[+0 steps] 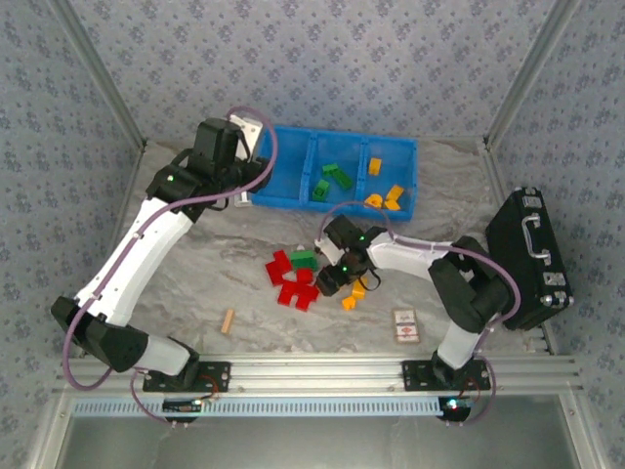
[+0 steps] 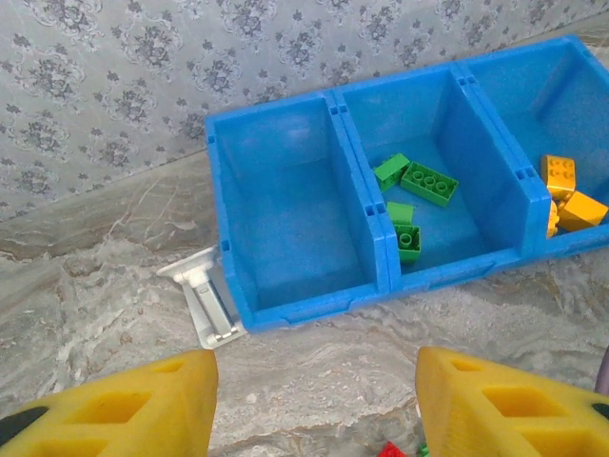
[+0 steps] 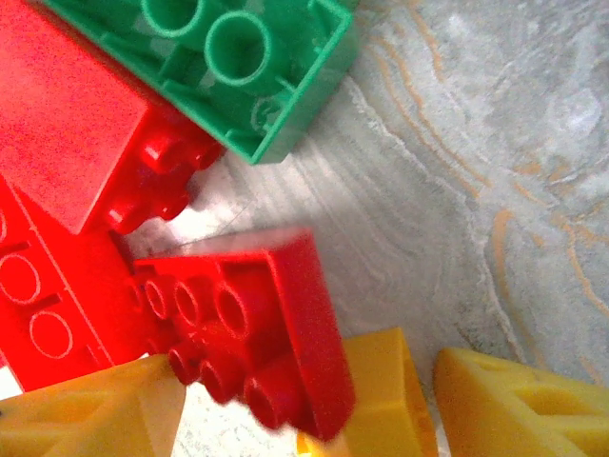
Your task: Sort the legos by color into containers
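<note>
Right pincer (image 3: 309,405) hangs released, low over the pile (image 1: 291,278) mid-frame in the top view, straddling a red brick (image 3: 252,333) and a yellow-orange brick (image 3: 376,400). The red one lies slantwise against the lower-left pad (image 3: 86,409), the yellow just beside the lower-right. Left pincer (image 2: 314,400), released and empty, hovers before the bare left compartment (image 2: 295,228) of the blue bin (image 2: 314,307).

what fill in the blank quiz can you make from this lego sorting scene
The long blue plastic bin has ___ compartments.
Its middle compartment holds ___ plastic bricks.
The red plastic bricks lie on the ___.
The black hard case stands by the ___ arm.
Answers: three; green; table; right.
</note>
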Tool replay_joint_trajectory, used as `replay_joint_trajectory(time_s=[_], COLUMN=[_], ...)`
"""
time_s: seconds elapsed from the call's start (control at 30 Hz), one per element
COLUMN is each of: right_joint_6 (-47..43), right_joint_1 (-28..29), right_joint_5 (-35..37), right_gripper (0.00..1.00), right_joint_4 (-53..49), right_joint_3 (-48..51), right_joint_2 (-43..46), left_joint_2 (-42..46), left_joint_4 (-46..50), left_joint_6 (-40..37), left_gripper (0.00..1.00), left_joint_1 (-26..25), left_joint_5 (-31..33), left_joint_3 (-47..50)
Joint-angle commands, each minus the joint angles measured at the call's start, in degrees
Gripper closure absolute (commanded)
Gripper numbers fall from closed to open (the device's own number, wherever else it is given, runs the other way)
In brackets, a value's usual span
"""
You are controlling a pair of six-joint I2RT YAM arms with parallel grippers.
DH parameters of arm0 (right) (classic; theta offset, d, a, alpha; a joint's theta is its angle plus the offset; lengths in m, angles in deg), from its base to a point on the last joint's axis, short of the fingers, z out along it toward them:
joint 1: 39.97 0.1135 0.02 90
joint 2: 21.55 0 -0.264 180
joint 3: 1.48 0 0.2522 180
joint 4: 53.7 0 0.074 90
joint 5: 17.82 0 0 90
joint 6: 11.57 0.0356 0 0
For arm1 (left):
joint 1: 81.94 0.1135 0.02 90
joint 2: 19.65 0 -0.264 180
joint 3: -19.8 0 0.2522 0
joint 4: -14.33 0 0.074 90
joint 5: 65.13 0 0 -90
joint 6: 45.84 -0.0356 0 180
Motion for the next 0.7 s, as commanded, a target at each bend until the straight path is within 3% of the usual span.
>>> replay_joint_trajectory(time_s=[0.0, 0.3, 0.67], right_joint_6=[1.25, 1.86, 2.49], right_joint_1=[0.74, 1.09, 1.02], right_joint_5=[-1.41, 1.22, 4.28], right_gripper=[0.27, 0.39, 0.60], right_joint_4=[-2.26, -3.22, -4.33], right_joint_3=[2.50, 3.14, 2.53], right_joint_2=[2.24, 2.26, 2.36], left_joint_2=[1.85, 3.18, 3.92], left_joint_4=[-1.65, -2.47, -2.95], left_joint_6=[-0.18, 0.26, 0.19], left_gripper=[0.42, 0.42, 0.41], left_joint_1=[0.64, 0.75, 0.73], left_joint_5=[0.15, -0.35, -0.26], left_joint_3=[0.75, 2.51, 3.75])
